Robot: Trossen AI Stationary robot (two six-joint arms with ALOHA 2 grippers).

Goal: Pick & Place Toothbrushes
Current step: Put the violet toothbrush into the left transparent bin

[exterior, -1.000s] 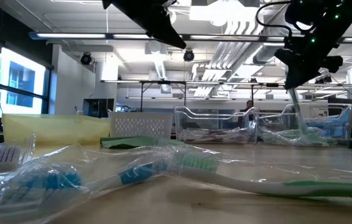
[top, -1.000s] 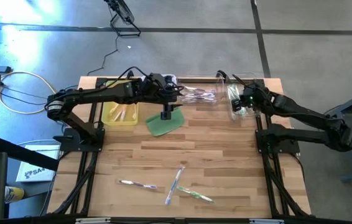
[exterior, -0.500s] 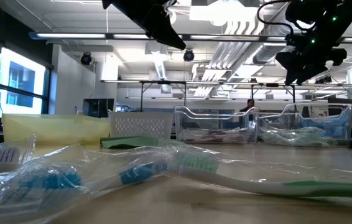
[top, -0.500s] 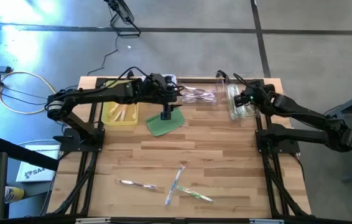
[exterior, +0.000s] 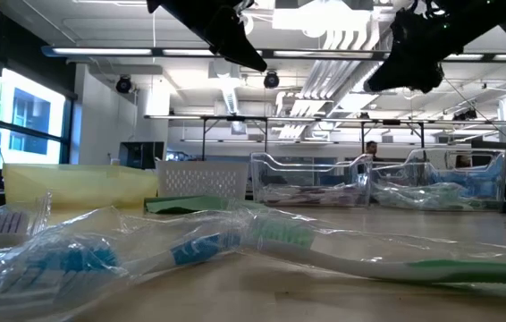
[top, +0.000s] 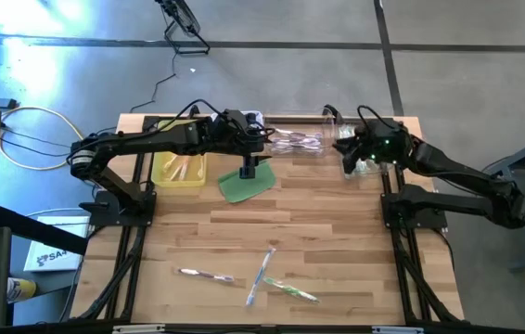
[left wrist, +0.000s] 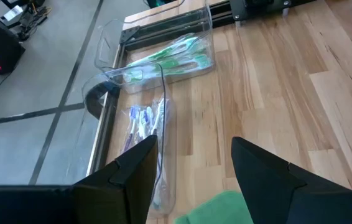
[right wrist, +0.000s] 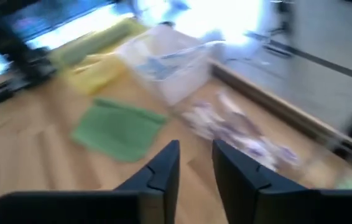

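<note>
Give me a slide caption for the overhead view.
Three toothbrushes lie on the table's near edge; both arms hover by the far bins.

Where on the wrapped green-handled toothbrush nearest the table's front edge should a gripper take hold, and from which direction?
Grip the green-handled toothbrush at mid-handle, coming straight down from above. It lies flat on the table and is thin, so the fingers should probably straddle its width, crosswise to its length.

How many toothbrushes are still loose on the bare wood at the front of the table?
3: one at front left, one slanted in the middle, one just right of it. More lie in the bins at the back, uncounted.
</note>
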